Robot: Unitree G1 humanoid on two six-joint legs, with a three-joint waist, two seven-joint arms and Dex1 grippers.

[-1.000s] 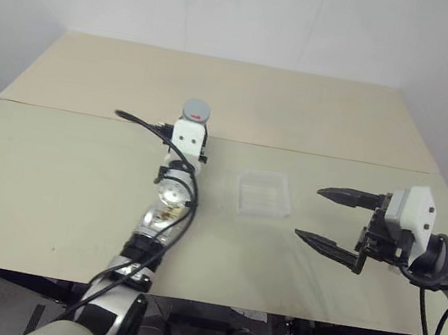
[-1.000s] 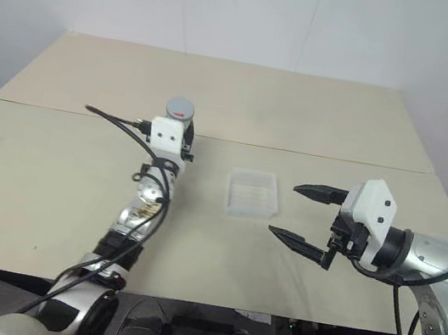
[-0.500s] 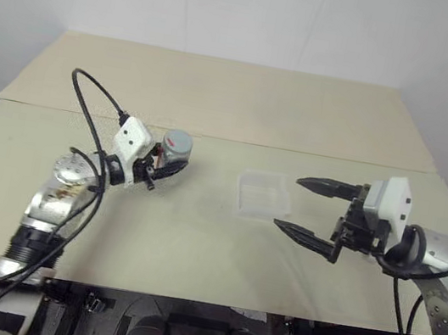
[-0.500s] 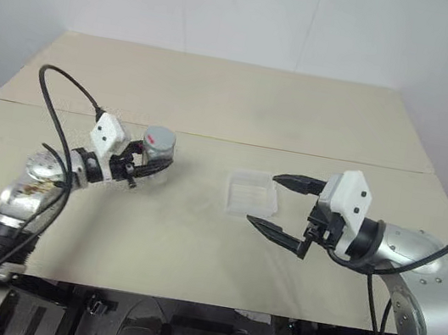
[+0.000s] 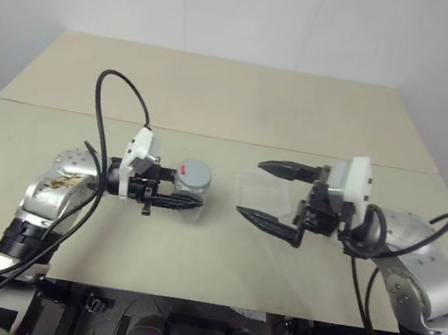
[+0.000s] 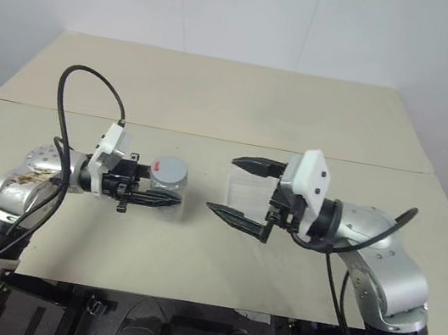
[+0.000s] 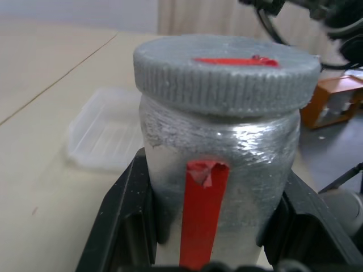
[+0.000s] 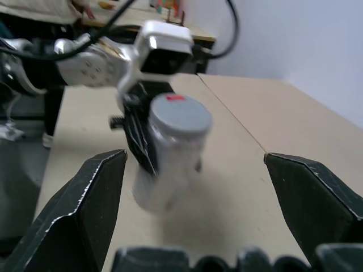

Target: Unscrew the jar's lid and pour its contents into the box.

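Jar [image 5: 192, 186] first: my left gripper [image 5: 187, 200] has its two black fingers closed tight around the jar's body, low down, and the jar stands up straight. From the left wrist camera I can see the fingers [image 7: 122, 218] pressing on both sides, with a strip of red tape running down the front of the jar. Lid [image 7: 226, 71] is on top, grey and ridged, with a bit of red tape across it, and I judge it is not unscrewed yet. Box [image 5: 264, 196] sits on the table [image 5: 235, 101] just to the right of the jar, between the jar and my right arm. It looks empty to me, so I think nothing has been poured. My right gripper [image 5: 269, 194] is spread wide and holds nothing. It points sideways at the jar, with one finger above the box and one on the near side of it, a little way short of the jar. I cannot see the small brown bits inside the jar, because the jar's wall is cloudy. So I would say only the first part is done: the jar is picked and held steady. What is left is to bring my right gripper onto the lid, twist it off, put it aside, and then tip the jar over the box.
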